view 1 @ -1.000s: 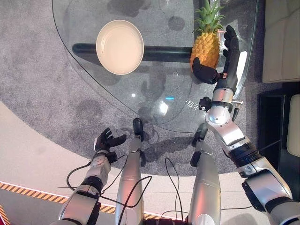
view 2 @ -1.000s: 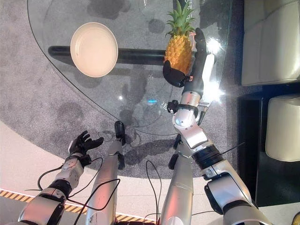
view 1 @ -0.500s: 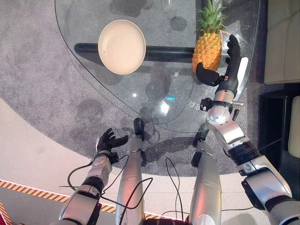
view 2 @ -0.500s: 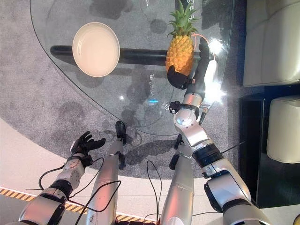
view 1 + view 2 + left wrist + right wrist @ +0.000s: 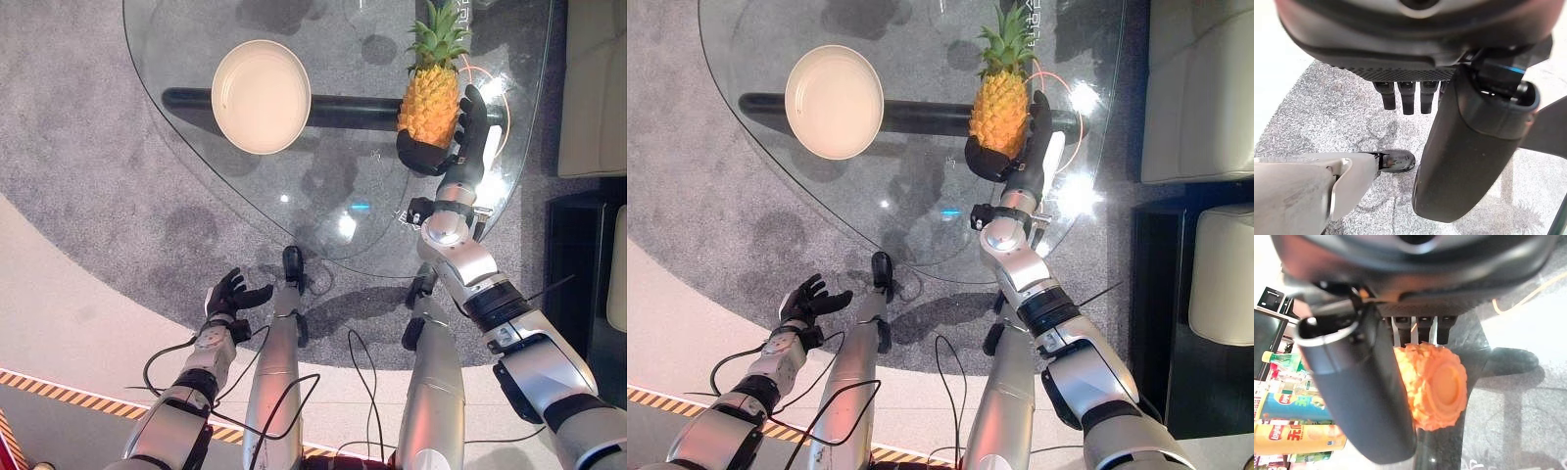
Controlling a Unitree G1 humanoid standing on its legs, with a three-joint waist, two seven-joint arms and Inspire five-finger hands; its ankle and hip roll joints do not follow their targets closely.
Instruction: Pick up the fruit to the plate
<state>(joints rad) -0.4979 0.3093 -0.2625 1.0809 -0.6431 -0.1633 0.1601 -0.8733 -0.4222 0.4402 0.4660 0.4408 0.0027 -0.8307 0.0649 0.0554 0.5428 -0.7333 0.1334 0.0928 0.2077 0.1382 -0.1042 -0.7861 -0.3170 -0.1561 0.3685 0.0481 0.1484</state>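
Observation:
A pineapple (image 5: 429, 98) with a green crown lies on its side on the glass table (image 5: 333, 186), at its far right. My right hand (image 5: 458, 147) is open around its lower part, with the thumb pressed on the near side and the fingers up its right side. In the right wrist view the fruit's orange base (image 5: 1437, 384) sits between thumb and fingers. An empty cream plate (image 5: 261, 83) lies at the table's far left, well apart from the fruit. My left hand (image 5: 227, 294) hangs open low at the left, over the carpet, holding nothing.
A dark bar of the table's base (image 5: 333, 108) runs under the glass between plate and pineapple. Pale cushioned seats (image 5: 1200, 88) stand beyond the table's right edge. An orange cord (image 5: 1073, 117) loops beside the pineapple. Grey carpet lies around the table.
My right hand has come down by the pineapple: the thumb came up against its base and the fingers stayed open at its side. The camera shifted slightly. The left hand stayed put.

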